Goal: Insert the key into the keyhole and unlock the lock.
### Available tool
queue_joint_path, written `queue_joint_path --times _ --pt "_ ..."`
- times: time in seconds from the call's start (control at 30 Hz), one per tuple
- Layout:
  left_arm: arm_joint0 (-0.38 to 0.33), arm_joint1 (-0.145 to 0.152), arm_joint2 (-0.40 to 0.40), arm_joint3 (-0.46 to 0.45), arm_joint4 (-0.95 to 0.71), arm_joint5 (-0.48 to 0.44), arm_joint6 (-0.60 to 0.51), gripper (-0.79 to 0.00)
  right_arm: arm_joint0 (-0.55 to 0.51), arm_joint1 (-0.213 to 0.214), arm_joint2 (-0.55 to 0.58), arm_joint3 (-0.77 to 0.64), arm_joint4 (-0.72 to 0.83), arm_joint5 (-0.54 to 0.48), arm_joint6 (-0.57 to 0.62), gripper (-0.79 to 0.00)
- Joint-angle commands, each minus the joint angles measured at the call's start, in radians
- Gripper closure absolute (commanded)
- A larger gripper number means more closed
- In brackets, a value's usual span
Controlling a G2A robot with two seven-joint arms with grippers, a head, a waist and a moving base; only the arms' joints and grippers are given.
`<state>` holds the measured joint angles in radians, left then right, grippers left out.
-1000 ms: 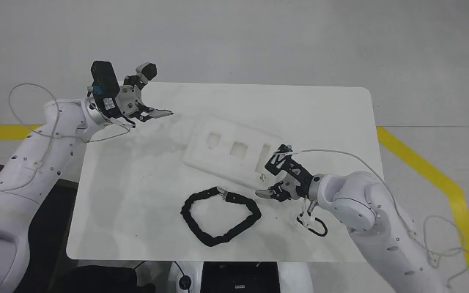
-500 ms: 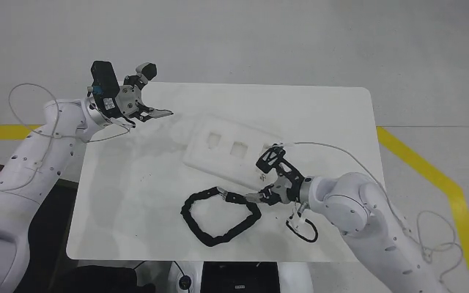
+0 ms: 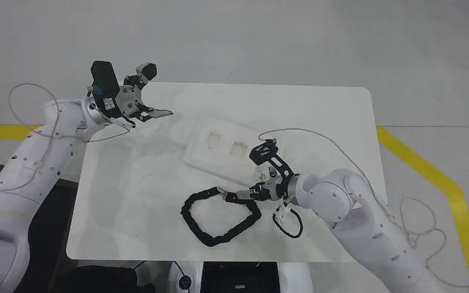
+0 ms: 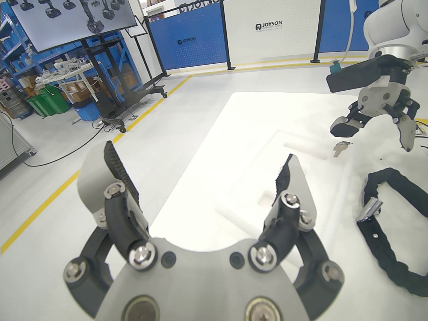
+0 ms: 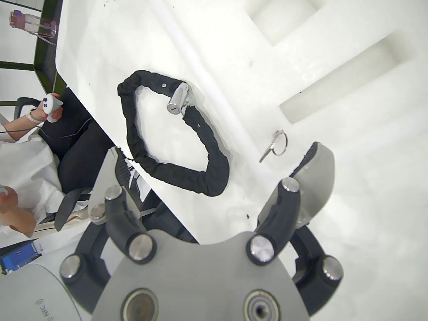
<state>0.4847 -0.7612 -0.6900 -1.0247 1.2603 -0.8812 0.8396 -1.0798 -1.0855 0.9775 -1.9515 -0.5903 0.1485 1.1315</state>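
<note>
near the key [image 5: 269, 150] and chain lock [image 5: 177, 172], right jaws spread (left jaws spread too).

Top view: mounted overhead, looking down on the whole table [image 3: 132, 205]. Left wrist view: raised at a table corner, facing across it, distant. Right wrist view: close above the chain lock [image 5: 180, 172] (common to all three views), facing down.

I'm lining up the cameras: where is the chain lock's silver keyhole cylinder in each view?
Top view: keyhole cylinder on the chain loop, its side nearest the foam tray.
Left wrist view: cylinder also beside the tray.
Right wrist view: cylinder, keyhole face showing.
Shared landmark: the foam tray.
</note>
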Motion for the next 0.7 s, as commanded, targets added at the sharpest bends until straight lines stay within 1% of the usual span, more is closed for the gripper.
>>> queue_joint_path --times 0.0,0.03,0.17,0.23,0.27,0.33,0.47,0.53,0.67 --pt "0.000 0.000 0.000 0.000 0.000 0.000 0.000 -0.785 0.004 -0.002 -0.001 0.008 0.002 0.007 -0.006 -0.736" --pt "0.000 0.000 0.000 0.000 0.000 0.000 0.000 -0.785 0.006 -0.002 -0.001 0.011 0.003 0.011 -0.011 -0.705" --pt "0.000 0.000 0.000 0.000 0.000 0.000 0.000 -0.785 0.009 -0.003 0.001 0.020 -0.006 0.025 -0.020 -0.674" --pt "0.000 0.000 0.000 0.000 0.000 0.000 0.000 -0.785 0.010 -0.004 0.002 0.023 -0.010 0.029 -0.020 -0.585" --pt "0.000 0.000 0.000 0.000 0.000 0.000 0.000 -0.785 0.011 -0.004 0.002 0.025 -0.013 0.031 -0.020 -0.554" --pt "0.000 0.000 0.000 0.000 0.000 0.000 0.000 -0.785 0.013 -0.004 0.001 0.028 -0.027 0.036 -0.015 -0.449" --pt "0.000 0.000 0.000 0.000 0.000 0.000 0.000 -0.785 0.015 -0.003 -0.001 0.030 -0.056 0.049 -0.003 -0.428" --pt "0.000 0.000 0.000 0.000 0.000 0.000 0.000 -0.785 0.017 -0.003 -0.003 0.030 -0.072 0.056 0.005 -0.388" --pt "0.000 0.000 0.000 0.000 0.000 0.000 0.000 -0.785 0.020 -0.004 -0.010 0.031 -0.099 0.067 0.016 -0.351"
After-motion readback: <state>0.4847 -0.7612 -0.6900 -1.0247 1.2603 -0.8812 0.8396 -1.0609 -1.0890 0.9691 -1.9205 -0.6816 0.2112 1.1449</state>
